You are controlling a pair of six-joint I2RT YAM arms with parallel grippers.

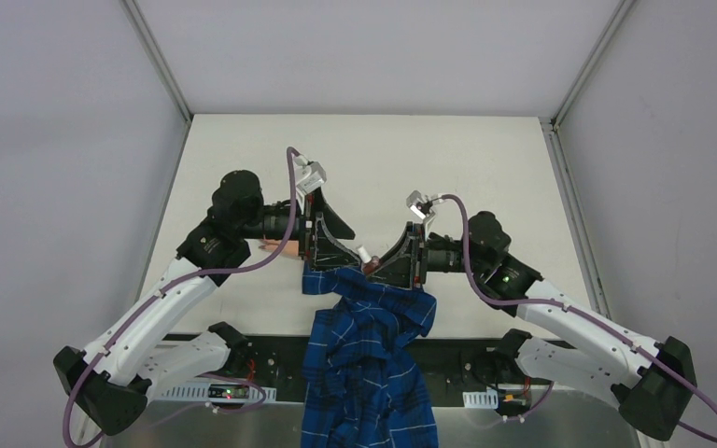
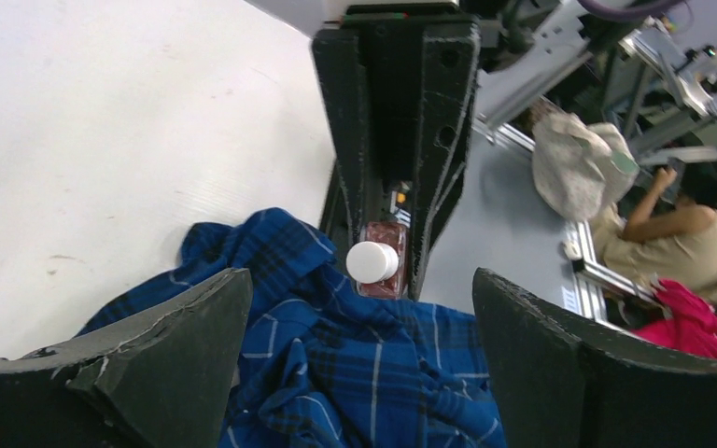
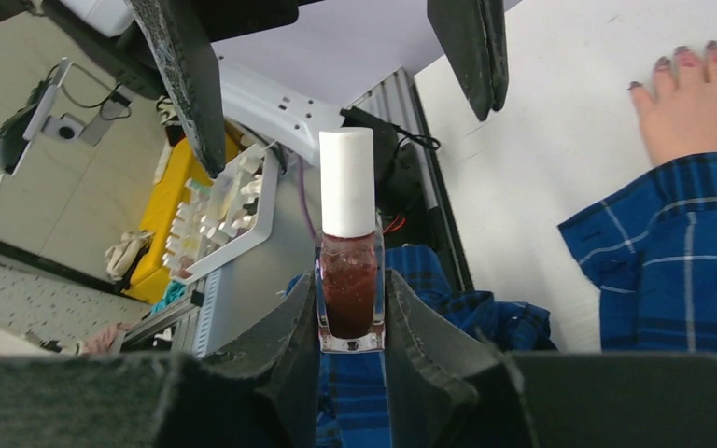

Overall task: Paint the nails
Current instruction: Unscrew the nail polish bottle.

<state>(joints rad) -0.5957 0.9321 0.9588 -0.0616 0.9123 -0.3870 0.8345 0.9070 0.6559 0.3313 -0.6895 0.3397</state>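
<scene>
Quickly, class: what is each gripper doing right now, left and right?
Left gripper: open, holding nothing.
Right gripper: closed on the polish bottle.

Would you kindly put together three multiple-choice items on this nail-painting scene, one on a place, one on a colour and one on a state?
1. Where is the polish bottle?
A) lying flat on the table
B) upright between the fingers of the right gripper
C) standing at the far edge of the table

2. What colour is the bottle's cap?
A) white
B) black
C) gold

3. How does the left gripper stand?
A) shut on the cap
B) shut on the bottle's glass
C) open, holding nothing

Answers:
1 B, as the right wrist view shows the glass body clamped between the two fingers.
2 A, as the cap is plain white in both wrist views.
3 C, as its fingers stand wide apart in the left wrist view, short of the bottle.
</scene>
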